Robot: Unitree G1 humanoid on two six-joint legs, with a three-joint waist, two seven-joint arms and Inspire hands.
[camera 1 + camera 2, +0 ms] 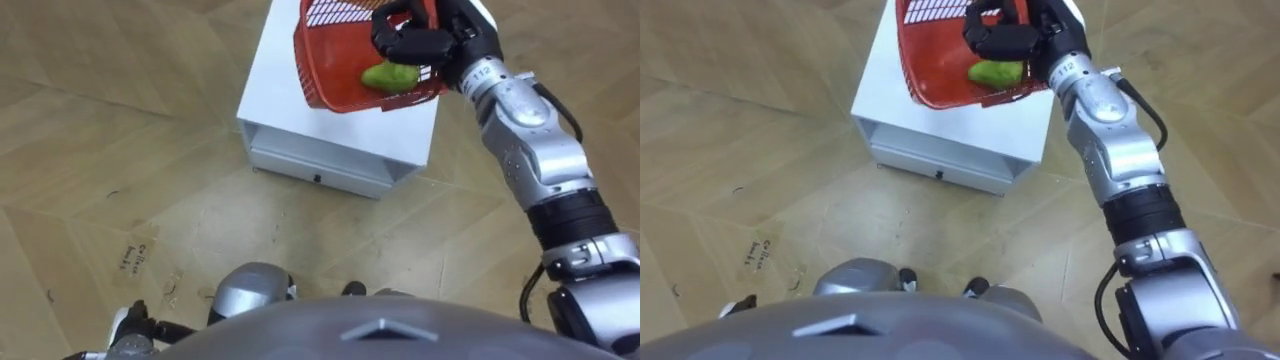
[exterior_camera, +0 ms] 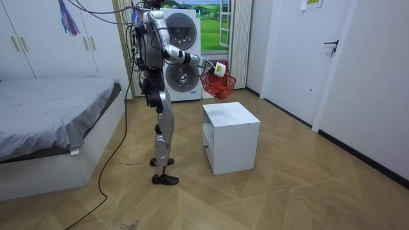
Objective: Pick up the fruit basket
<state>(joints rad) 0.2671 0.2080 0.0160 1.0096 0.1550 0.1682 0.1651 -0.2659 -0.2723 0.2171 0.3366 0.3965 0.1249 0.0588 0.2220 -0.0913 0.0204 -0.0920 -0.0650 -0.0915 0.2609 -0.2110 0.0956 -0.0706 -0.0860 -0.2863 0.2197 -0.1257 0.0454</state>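
The floor is the largest thing: wooden parquet, laid in a herringbone pattern, with a slight shine. At the room view's left is a bed with a soft grey cover on a white base. Behind the robot stands a white washing machine with a round door. The robot stands upright between the bed and a white cabinet. The cabinet is box-shaped, with a smooth flat top, an open niche under the top and a drawer front with a small dark knob below that. The fruit basket is of red plastic. Its wall is a grid of narrow slots and its lower part is smooth and closed. It is tilted, so that the eye views look into it. It hangs in the air above the far part of the cabinet top and, as the room view shows, does not touch it. The right arm, of silver metal with black joints, is stretched forward. The right hand has black fingers, curled tightly around the upper edge of the basket, so it carries the basket. In the basket, just below this hand, lies one green fruit, oblong and smooth. The left hand shows low at the bottom left corner of the left eye view; it is open.
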